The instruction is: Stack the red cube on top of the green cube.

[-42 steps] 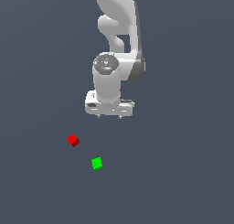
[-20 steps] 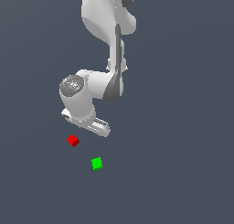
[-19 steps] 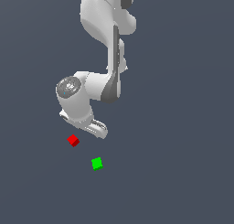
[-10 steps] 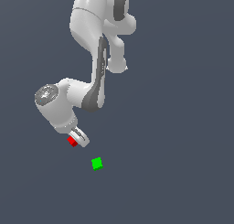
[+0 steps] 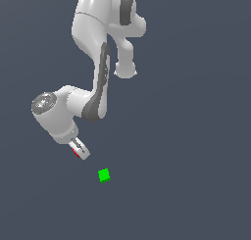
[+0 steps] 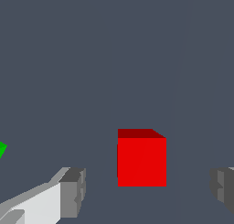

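The red cube [image 6: 141,160] lies on the grey floor below my two fingers, with a gap on each side of it. My gripper [image 6: 147,187] is open above it and touches neither side. In the exterior view the gripper [image 5: 79,150] is low over the floor and hides most of the red cube [image 5: 76,153], of which only a sliver shows. The green cube [image 5: 104,175] rests on the floor a short way toward the exterior view's right and nearer the camera; one corner of the green cube [image 6: 2,149] shows at the edge of the wrist view.
The white arm [image 5: 98,62] bends down from above, its wrist [image 5: 54,114] at the exterior view's left. The floor is plain dark grey, with nothing else on it.
The arm swung toward the exterior view's left and dropped, bringing the open gripper over the red cube. Neither cube has moved.
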{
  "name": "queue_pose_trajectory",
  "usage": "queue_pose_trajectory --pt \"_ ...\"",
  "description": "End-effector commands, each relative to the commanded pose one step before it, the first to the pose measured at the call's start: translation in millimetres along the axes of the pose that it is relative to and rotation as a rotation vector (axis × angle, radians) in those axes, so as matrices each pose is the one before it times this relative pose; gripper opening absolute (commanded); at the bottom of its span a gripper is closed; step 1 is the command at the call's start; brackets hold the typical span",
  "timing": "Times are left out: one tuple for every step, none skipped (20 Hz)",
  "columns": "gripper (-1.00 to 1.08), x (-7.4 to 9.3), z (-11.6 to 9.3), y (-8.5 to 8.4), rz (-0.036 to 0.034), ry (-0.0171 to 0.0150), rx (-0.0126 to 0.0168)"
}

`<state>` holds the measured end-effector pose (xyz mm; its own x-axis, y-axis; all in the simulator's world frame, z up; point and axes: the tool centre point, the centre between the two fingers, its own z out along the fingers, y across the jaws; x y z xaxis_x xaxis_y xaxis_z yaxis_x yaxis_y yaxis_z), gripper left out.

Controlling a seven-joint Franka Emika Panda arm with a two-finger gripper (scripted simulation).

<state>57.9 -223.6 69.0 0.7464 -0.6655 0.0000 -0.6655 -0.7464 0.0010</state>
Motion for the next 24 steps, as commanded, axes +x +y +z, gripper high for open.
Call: queue_pose_trajectory --pt "1.0 -0.35 5.03 -0.16 0.0001 -0.00063 -0.00014" --pt "1.0 0.04 3.54 0.21 0.00067 0.00005 0.00014" --pt "1.0 -0.01 4.33 0.17 0.00067 0.00005 0.00014" --pt "1.0 -0.06 5.1 0.13 0.00067 0.00005 0.00014" --pt "1.0 -0.05 5.81 0.27 0.00095 0.00007 0.0002" --pt "1.0 -0.12 6.2 0.17 0.00083 0.00006 0.00017" --pt "1.0 -0.07 5.42 0.22 0.00083 0.00006 0.00017" --pt "1.0 -0.03 4.56 0.16 0.00067 0.00005 0.00014" --pt "1.0 0.01 3.69 0.07 0.00048 0.00004 0.0001" --pt "1.0 0.12 2.8 0.1 0.00048 0.00005 0.0001" --pt "1.0 0.11 1.98 -0.18 0.0 0.0 0.0" --pt "1.0 0.25 1.1 -0.16 0.0 0.0 0.0" --pt "1.0 0.38 0.22 -0.13 0.0 0.0 0.0" --pt "1.0 0.41 -0.46 -0.09 0.0 0.0 0.0" --pt "1.0 0.15 -0.27 -0.02 0.0 0.0 0.0" --pt "-1.0 0.0 0.0 0.0 0.0 0.0 0.0" --pt "-1.0 0.0 0.0 0.0 0.0 0.0 0.0" --pt "-1.0 0.0 0.0 0.0 0.0 0.0 0.0" --pt "-1.0 0.0 0.0 0.0 0.0 0.0 0.0" --pt "-1.0 0.0 0.0 0.0 0.0 0.0 0.0" --pt "-1.0 0.0 0.0 0.0 0.0 0.0 0.0" --pt "-1.0 0.0 0.0 0.0 0.0 0.0 0.0" --pt "-1.0 0.0 0.0 0.0 0.0 0.0 0.0" --pt "-1.0 0.0 0.0 0.0 0.0 0.0 0.0"
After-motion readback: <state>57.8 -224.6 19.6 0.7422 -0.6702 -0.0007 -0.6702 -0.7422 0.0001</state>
